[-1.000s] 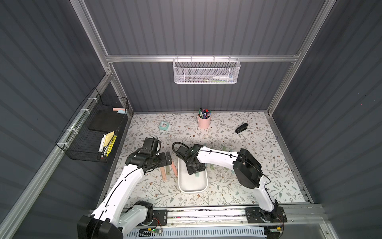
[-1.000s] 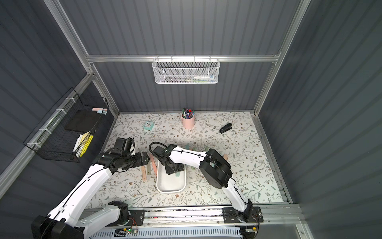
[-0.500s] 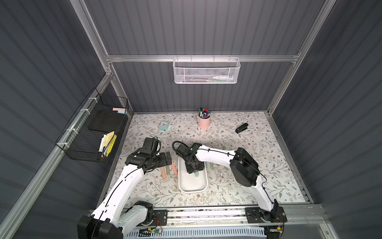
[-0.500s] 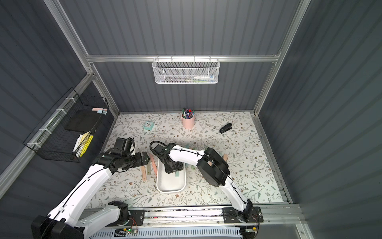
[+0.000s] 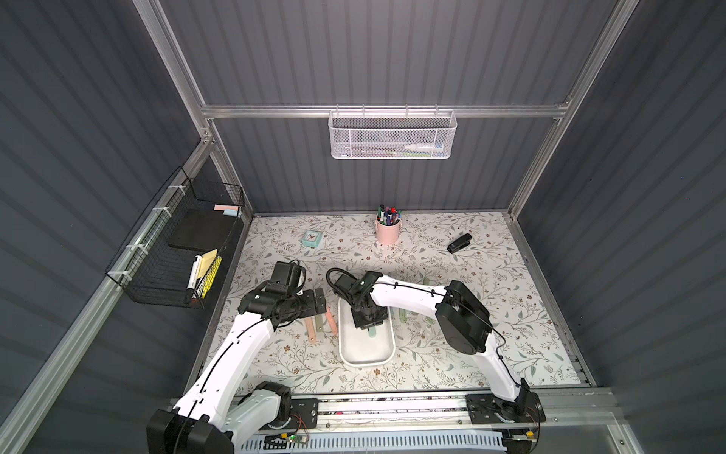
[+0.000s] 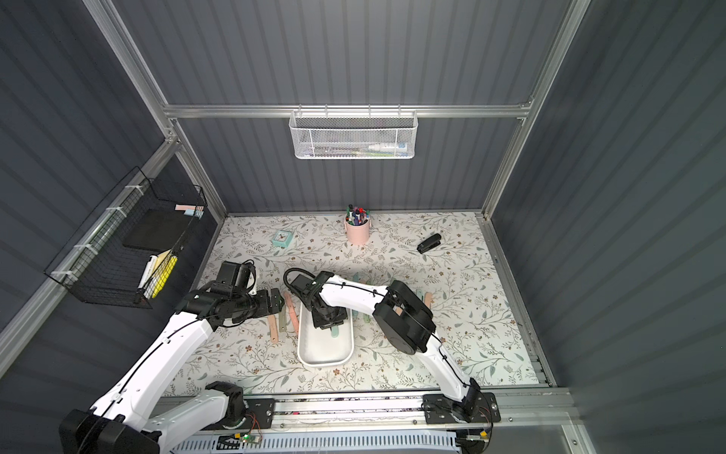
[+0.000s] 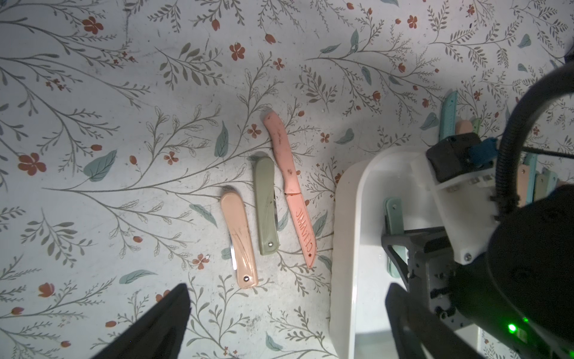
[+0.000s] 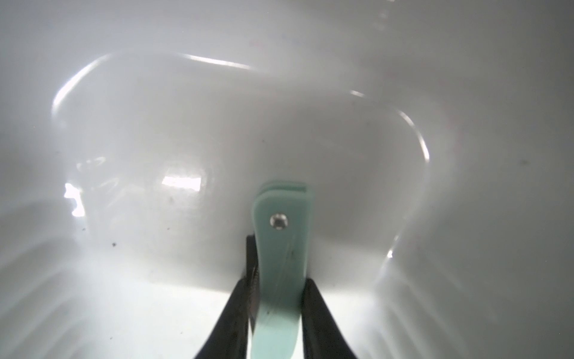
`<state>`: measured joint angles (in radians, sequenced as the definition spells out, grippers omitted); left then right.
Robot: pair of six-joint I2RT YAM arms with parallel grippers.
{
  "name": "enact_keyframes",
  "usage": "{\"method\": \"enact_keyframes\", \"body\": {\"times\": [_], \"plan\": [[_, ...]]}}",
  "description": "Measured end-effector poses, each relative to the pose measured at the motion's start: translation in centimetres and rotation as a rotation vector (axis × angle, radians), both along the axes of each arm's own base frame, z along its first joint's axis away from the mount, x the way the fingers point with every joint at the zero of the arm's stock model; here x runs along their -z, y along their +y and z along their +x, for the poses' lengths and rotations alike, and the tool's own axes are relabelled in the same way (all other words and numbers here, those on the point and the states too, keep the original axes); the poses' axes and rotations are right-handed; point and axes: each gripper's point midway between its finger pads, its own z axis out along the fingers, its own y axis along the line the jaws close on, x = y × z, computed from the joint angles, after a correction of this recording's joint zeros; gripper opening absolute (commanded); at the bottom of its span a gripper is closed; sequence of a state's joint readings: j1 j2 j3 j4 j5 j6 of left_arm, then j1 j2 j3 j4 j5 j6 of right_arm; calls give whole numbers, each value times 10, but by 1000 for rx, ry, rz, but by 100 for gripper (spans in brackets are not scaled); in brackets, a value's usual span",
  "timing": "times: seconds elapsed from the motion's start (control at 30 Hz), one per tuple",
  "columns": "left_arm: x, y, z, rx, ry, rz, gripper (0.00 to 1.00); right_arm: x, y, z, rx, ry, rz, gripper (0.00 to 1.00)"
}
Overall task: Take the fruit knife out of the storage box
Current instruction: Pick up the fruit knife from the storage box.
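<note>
The white storage box (image 5: 367, 363) (image 6: 324, 363) lies at the front middle of the table. A mint-green folding fruit knife (image 8: 282, 248) (image 5: 371, 333) (image 6: 336, 332) rests inside it. My right gripper (image 8: 278, 279) (image 5: 367, 318) reaches down into the box, shut on the knife's handle with a finger pressed to each side. My left gripper (image 7: 287, 292) (image 5: 320, 302) hovers open just left of the box, holding nothing. In the left wrist view the knife (image 7: 394, 214) shows in the box (image 7: 341, 248) under the right arm.
Left of the box lie a pink folding knife (image 7: 239, 239), a green folding knife (image 7: 265, 205) and a pink ceramic knife (image 7: 295, 192). Several more knives (image 5: 404, 314) lie right of it. At the back stand a pen cup (image 5: 388, 232), clock (image 5: 312, 238) and stapler (image 5: 459, 243).
My right gripper's jaws have closed onto the mint-green knife in the box. The left arm has not moved.
</note>
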<state>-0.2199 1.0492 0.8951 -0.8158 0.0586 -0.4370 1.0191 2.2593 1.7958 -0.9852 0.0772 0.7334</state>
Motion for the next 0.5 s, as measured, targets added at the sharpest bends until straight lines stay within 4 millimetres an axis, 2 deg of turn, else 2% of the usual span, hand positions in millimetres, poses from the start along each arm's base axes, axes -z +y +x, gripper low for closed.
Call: {"method": "enact_keyframes", "body": {"times": [0.33, 0.43, 0.5], "plan": [[0, 0, 0, 0, 0, 0, 99, -5, -2, 1, -7, -21, 19, 24], [0, 0, 0, 0, 0, 0, 100, -20, -6, 2, -11, -48, 36, 24], [0, 0, 0, 0, 0, 0, 99, -41, -6, 4, -14, -80, 77, 24]]}}
